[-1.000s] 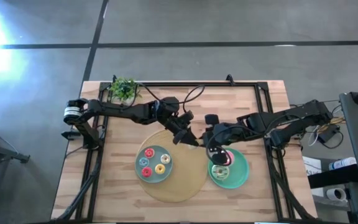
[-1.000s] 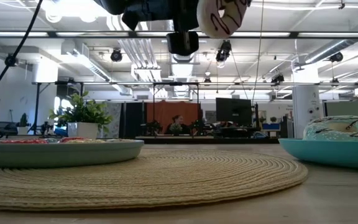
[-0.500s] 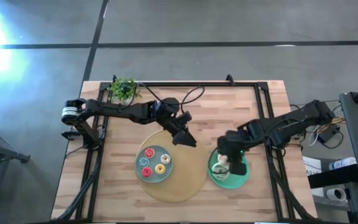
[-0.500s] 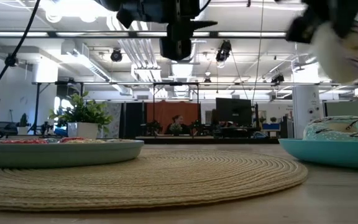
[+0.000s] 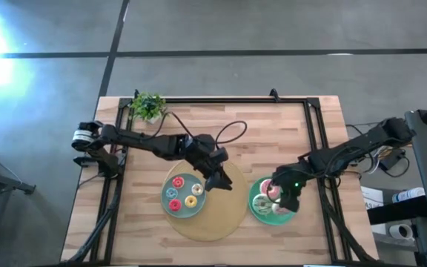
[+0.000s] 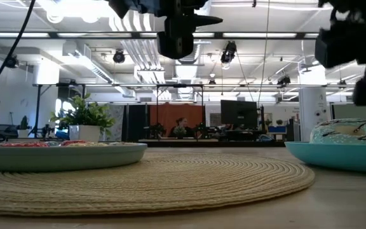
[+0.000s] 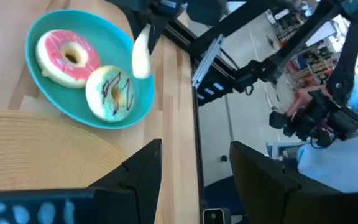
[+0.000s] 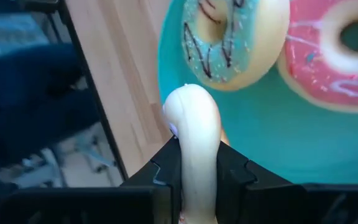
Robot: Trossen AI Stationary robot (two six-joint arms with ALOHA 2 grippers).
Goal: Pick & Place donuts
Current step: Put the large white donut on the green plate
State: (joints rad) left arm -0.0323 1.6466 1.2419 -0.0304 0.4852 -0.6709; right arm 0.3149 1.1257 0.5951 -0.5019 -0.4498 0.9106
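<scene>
from above, the right gripper [image 5: 286,194] hangs over the green plate [image 5: 256,213], which lies at the right edge of the woven mat [image 5: 232,211]. a pink donut [image 5: 272,190] shows just beside the claw on that plate; what the claw carries is hidden here under the arm. the left gripper [image 5: 219,180] sits over the mat beside the grey-blue plate [image 5: 166,190], where small donuts [image 5: 176,182] lie spread over the plate. the right arm is plainly the nearer one to the green plate.

at table height, the green plate [image 6: 335,156] carries a pale green donut [image 6: 351,130] lying flat. a dark arm mass at the upper right is probably the right claw, though its tips cannot be made out.

the left wrist camera shows its own two fingers [image 7: 138,171] standing apart with nothing between them. beyond them, the pink donut [image 7: 68,55] and the pale green one [image 7: 112,92] touch on the green plate [image 7: 45,30], and a cream donut [image 7: 140,53] hangs on edge above the plate's rim.

the right wrist camera settles it: the fingers [image 8: 160,177] are clamped on the cream donut [image 8: 194,140], held on edge with its round face standing upright. the plate's bare floor lies straight beyond the claw, beside the two resting donuts. my read is that the release calls for lowering onto that bare patch.
</scene>
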